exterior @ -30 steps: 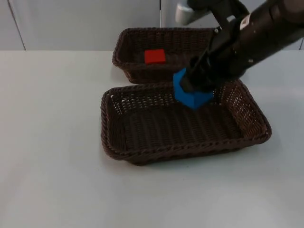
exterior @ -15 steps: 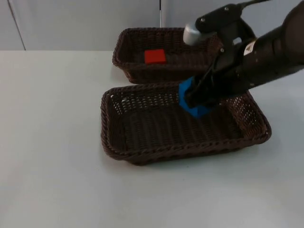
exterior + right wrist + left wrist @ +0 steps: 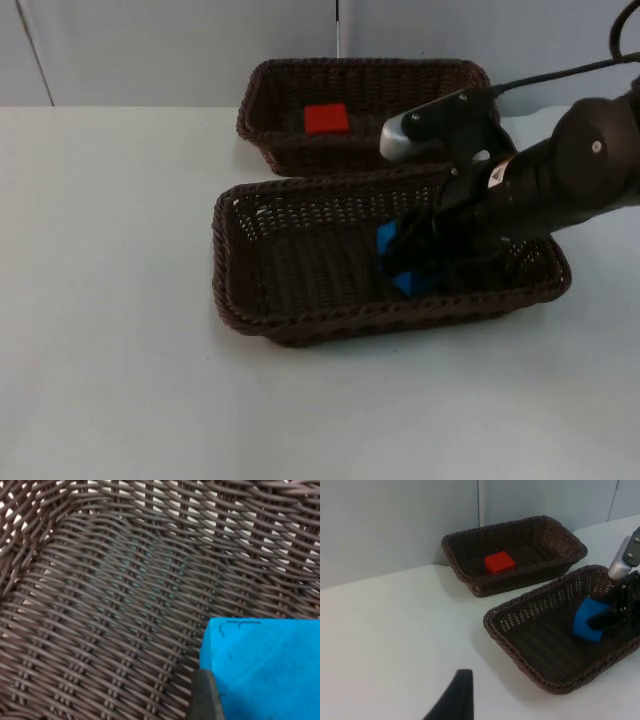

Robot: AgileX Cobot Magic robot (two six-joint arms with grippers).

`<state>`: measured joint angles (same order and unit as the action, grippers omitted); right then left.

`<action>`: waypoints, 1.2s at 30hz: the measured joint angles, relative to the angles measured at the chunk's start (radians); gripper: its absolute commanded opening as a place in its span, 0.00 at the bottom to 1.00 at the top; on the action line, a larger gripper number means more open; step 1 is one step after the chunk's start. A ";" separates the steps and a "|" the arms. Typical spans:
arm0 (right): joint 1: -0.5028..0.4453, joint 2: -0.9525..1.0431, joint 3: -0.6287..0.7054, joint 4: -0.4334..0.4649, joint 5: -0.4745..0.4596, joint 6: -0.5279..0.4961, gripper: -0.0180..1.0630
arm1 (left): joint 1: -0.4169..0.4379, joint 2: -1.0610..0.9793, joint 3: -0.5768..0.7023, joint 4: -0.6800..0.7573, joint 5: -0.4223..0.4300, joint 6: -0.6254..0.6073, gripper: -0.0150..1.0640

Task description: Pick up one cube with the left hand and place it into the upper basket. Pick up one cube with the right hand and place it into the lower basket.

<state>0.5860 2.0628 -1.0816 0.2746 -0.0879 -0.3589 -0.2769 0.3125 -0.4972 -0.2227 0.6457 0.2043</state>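
The lower basket (image 3: 300, 280) contains the blue cube (image 3: 400, 262), grasped by the right gripper (image 3: 415, 265) low inside it. The upper basket (image 3: 270, 110) contains the red cube (image 3: 326, 118). The left gripper's (image 3: 452, 700) finger state cannot be told.

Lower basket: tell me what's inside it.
The lower basket holds a blue cube, gripped by the right gripper low inside it. The arm covers the basket floor on that side, so whether the cube touches the bottom is hidden.
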 measured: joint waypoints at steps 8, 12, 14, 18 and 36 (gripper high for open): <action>0.000 0.000 0.000 0.000 -0.008 0.020 0.75 | 0.000 0.000 0.000 0.000 0.000 0.000 0.99; 0.000 -0.008 0.001 0.004 -0.008 0.042 0.99 | 0.000 0.000 0.000 0.000 0.000 0.000 0.99; 0.000 -0.031 0.001 0.004 -0.004 0.046 0.99 | 0.000 0.000 0.000 0.000 -0.002 0.000 0.99; 0.000 -0.104 0.001 0.004 0.017 0.050 0.99 | 0.000 0.000 0.000 0.000 -0.004 0.000 0.99; 0.000 -0.475 0.001 -0.003 0.284 0.052 0.99 | 0.000 0.000 0.000 0.000 -0.004 0.000 0.99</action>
<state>0.5860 1.5879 -1.0807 0.2712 0.1961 -0.3073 -0.2769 0.3125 -0.4972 -0.2227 0.6420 0.2043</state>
